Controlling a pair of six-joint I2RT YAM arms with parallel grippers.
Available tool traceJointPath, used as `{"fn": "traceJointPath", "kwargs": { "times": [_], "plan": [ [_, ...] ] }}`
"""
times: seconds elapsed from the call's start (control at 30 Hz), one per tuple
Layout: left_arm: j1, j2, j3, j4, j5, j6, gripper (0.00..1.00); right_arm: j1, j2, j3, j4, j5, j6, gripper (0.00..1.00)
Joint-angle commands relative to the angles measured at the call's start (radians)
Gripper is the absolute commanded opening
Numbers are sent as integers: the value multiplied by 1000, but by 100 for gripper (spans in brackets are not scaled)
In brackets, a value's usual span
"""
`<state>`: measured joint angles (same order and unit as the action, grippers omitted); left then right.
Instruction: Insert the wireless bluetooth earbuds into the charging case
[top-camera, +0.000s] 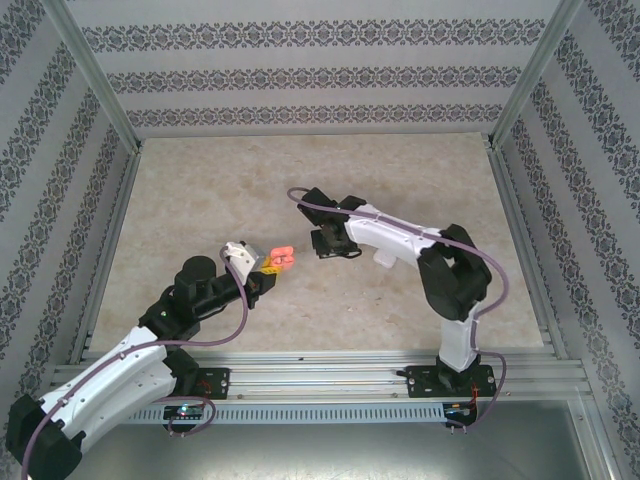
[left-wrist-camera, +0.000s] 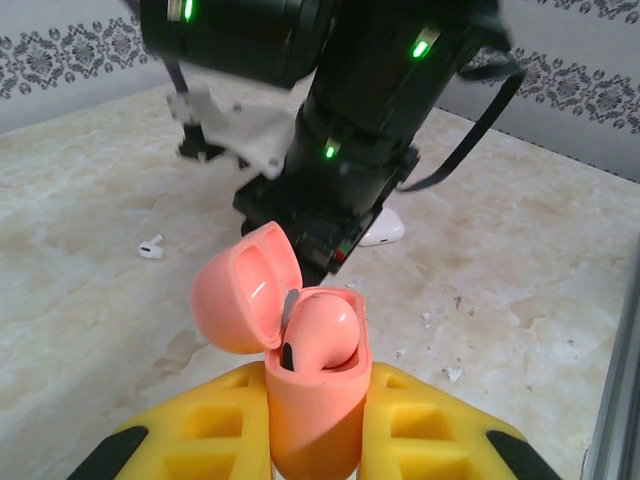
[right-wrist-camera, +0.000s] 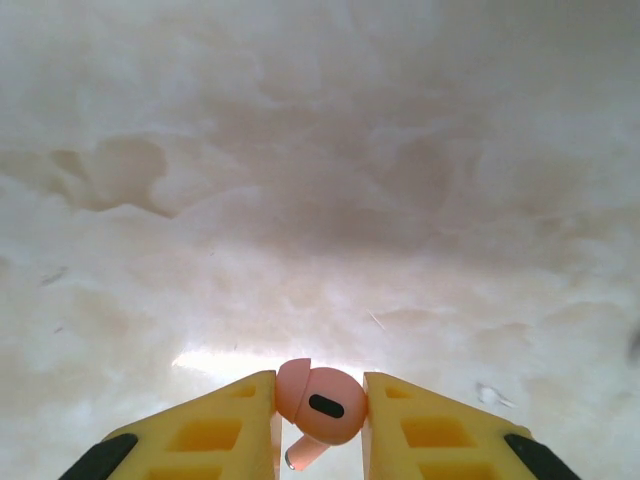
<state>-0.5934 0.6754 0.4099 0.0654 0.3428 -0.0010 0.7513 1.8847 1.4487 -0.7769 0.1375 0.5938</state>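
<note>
My left gripper (left-wrist-camera: 315, 405) is shut on the coral charging case (left-wrist-camera: 312, 420), held upright between the yellow fingers (left-wrist-camera: 205, 425). The case's lid (left-wrist-camera: 243, 291) hangs open to the left, and one coral earbud (left-wrist-camera: 325, 328) sits inside. In the top view the case (top-camera: 282, 258) is held just left of my right gripper (top-camera: 322, 243). My right gripper (right-wrist-camera: 320, 402) is shut on a second coral earbud (right-wrist-camera: 322, 403), stem pointing down, low over the table. A white earbud (left-wrist-camera: 152, 246) lies loose on the table beyond the case.
A rounded white case (left-wrist-camera: 385, 230) lies on the marble table (top-camera: 200, 190) beside the right arm (left-wrist-camera: 370, 110), which stands close in front of the held case. Patterned walls and metal rails (top-camera: 100, 250) enclose the table.
</note>
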Motion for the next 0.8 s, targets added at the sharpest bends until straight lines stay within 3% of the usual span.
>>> {"fn": "traceJointPath", "kwargs": {
  "times": [0.0,0.27,0.5,0.77],
  "plan": [
    [12,14,32,75,49,-21,0,21,-117,-34,-3,102,-37,24],
    [12,80,63,161,133,-70,0,70,-387,-149,175,136,-126,24],
    [12,139,91,255,187,-138,0,101,-602,-291,404,65,-190,24],
    [13,173,127,292,194,-191,0,129,-712,-384,543,-12,-245,24]
  ]
}}
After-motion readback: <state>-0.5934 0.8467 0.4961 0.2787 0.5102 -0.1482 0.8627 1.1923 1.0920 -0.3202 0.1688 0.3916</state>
